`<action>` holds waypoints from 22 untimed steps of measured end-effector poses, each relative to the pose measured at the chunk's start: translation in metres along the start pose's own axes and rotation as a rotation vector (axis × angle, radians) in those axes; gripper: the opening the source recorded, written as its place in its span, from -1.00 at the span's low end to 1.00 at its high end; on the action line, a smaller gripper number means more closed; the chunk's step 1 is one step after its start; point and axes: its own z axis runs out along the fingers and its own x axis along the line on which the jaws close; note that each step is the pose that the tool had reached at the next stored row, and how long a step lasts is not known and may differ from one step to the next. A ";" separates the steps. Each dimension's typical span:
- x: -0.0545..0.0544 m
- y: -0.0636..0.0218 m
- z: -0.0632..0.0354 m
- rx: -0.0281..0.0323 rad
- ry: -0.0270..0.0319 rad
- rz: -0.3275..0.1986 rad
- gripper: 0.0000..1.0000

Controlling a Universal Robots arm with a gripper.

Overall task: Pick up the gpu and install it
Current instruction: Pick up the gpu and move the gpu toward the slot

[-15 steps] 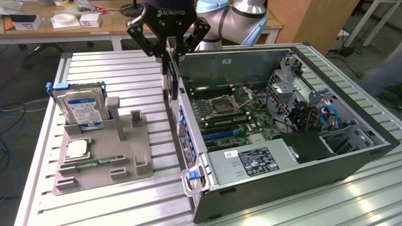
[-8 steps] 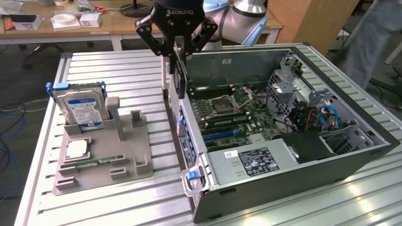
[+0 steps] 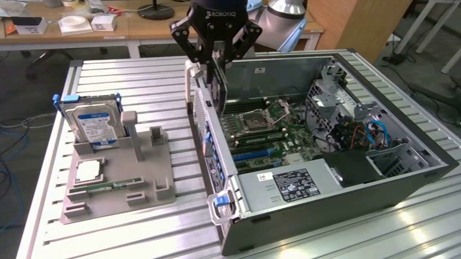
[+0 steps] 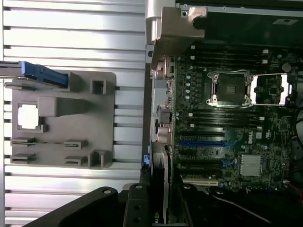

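Observation:
The gpu (image 3: 218, 89) is a thin dark card hanging on edge from my gripper (image 3: 216, 63), whose black fingers are shut on its upper edge. It hangs just inside the rear wall of the open computer case (image 3: 403, 178), above the motherboard (image 3: 266, 129) and short of the blue slot (image 3: 252, 154). In the wrist view the card (image 4: 160, 184) shows edge-on between the fingers of the gripper (image 4: 156, 210). There it runs along the board's edge, near the blue slot (image 4: 201, 142).
A grey holder (image 3: 119, 178) lies on the slatted table at the exterior view's left. It carries a blue-labelled hard drive (image 3: 90, 121), a processor chip (image 3: 88, 170) and a green memory stick (image 3: 108, 186). The power supply (image 3: 288, 186) fills the case's near corner.

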 end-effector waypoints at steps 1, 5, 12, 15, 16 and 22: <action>-0.003 0.0000 0.0000 0.0000 -0.0001 0.000 -0.47; -0.013 -0.0002 0.0001 -0.0001 -0.0002 0.002 -0.47; -0.030 -0.0005 0.0001 0.0001 -0.0003 0.004 -0.47; -0.037 -0.0006 0.0001 0.0001 -0.0004 0.005 -0.47; -0.040 -0.0007 0.0002 0.0000 -0.0004 0.006 -0.47; -0.054 -0.0009 0.0002 0.0001 -0.0006 0.009 -0.47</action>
